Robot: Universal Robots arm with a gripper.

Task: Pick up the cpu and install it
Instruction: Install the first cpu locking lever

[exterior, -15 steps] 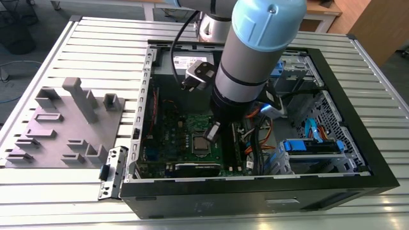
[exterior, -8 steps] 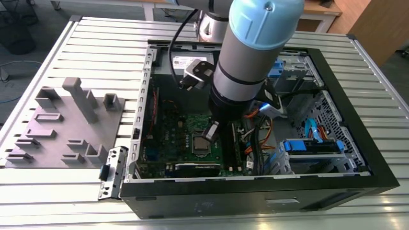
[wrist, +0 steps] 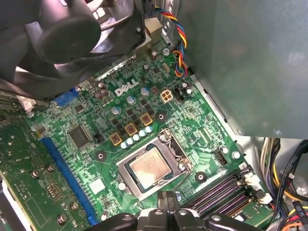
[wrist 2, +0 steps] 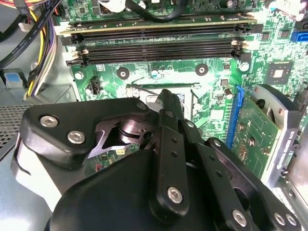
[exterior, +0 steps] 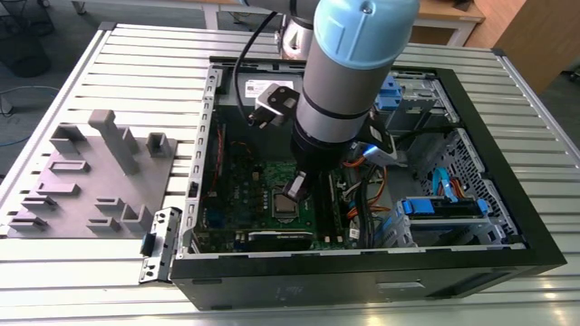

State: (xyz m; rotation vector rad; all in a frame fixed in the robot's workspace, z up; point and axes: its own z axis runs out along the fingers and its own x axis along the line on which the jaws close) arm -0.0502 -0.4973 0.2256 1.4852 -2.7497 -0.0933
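You are looking at a slatted metal table (exterior: 109, 68) that carries one open black computer case (exterior: 363, 268), with one grey moulded fixture tray (exterior: 86, 183) lying beside it toward the exterior view's left. The single cpu (wrist: 150, 166) sits flat inside the silver socket frame (wrist: 166, 144) on the green motherboard (wrist: 120, 110); in the first wrist view its pale metal top faces up, square within the frame, and in the exterior view it shows as a small grey square (exterior: 284, 204) just below the arm. Your gripper (wrist: 162, 204) hangs right above the edge of that socket, its dark fingers (wrist: 161, 211) drawn together to a narrow tip with nothing between them, so it looks clenched and empty. In the second wrist view the same fingers (wrist 2: 169, 115) point down at the socket area, with four long memory slots (wrist 2: 159, 45) running side by side beyond them. Around the socket you can count three gold-topped square components (wrist: 131, 129) in a diagonal row, one black chip (wrist: 79, 136) and one long blue slot (wrist: 67, 175). One fan (wrist: 62, 33) looms close to the first wrist camera, and a bundle of coloured wires (wrist: 178, 48) runs along the case wall.
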